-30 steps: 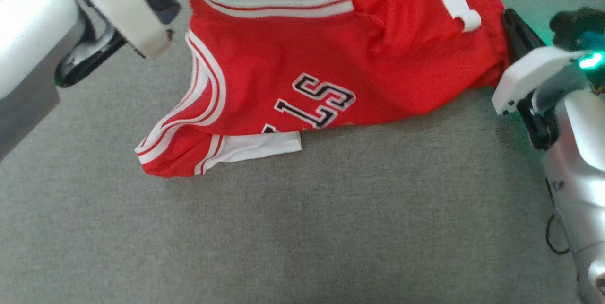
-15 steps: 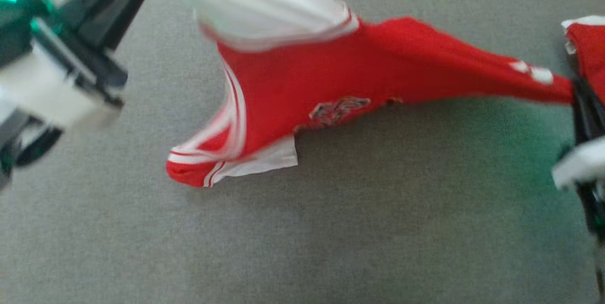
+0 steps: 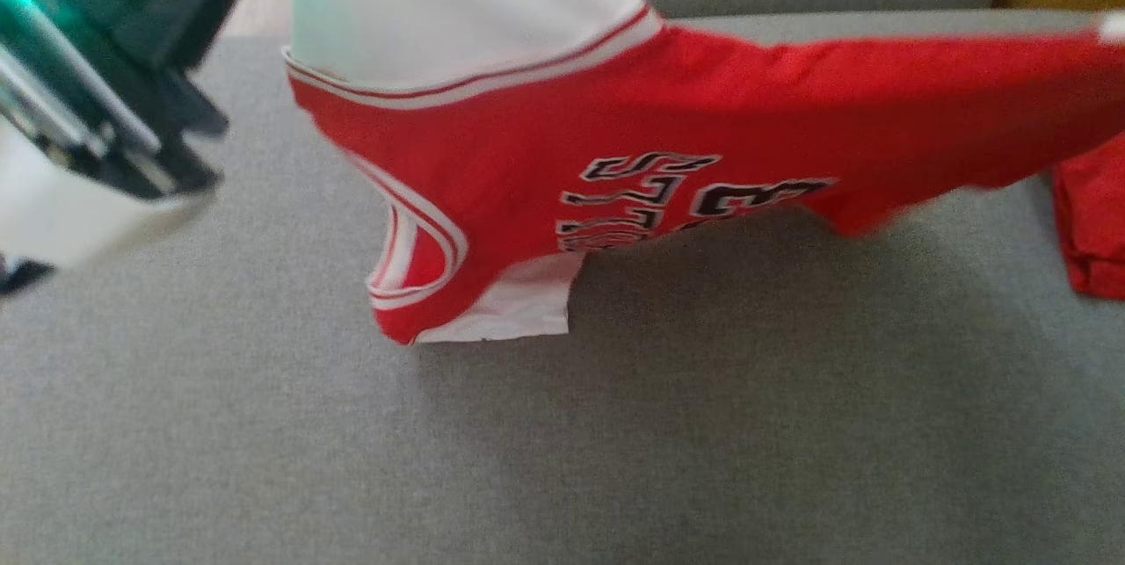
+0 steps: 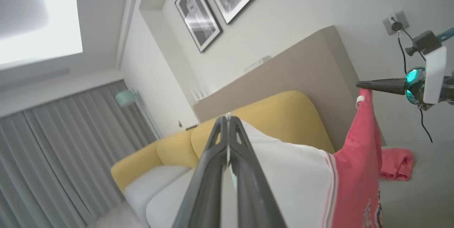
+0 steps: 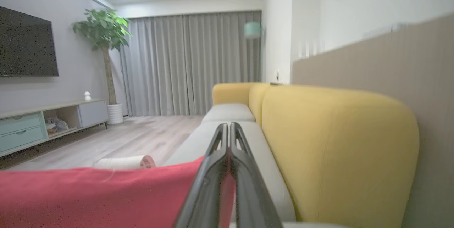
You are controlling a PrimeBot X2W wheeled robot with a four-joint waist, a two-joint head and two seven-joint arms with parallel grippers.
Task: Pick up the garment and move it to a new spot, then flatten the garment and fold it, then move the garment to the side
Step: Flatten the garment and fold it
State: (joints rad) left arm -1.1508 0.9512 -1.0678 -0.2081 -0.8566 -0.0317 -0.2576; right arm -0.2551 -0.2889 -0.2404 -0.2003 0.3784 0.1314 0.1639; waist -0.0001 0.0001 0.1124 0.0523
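The garment [image 3: 615, 134] is a red jersey with a white upper panel, white trim and dark lettering. It hangs stretched above the grey sofa seat [image 3: 562, 442], its lower corner drooping toward the cushion. My left gripper [image 4: 227, 118] is shut on the white part [image 4: 291, 174], up at the upper left of the head view. My right gripper [image 5: 228, 126] is shut on the red edge [image 5: 106, 196]. In the left wrist view the right gripper [image 4: 359, 85] holds the red cloth [image 4: 361, 150] hanging from its tip.
A second red cloth [image 3: 1090, 231] lies bunched on the seat at the right. The yellow backrest [image 5: 337, 143] runs behind the seat, with a beige panel and wall behind it. A TV cabinet [image 5: 46, 121] and a potted plant [image 5: 103, 36] stand across the wooden floor.
Both grippers have risen and pulled apart, lifting the garment off the seat and stretching it sideways. More lettering shows now. The head view has also shifted toward the sofa back.
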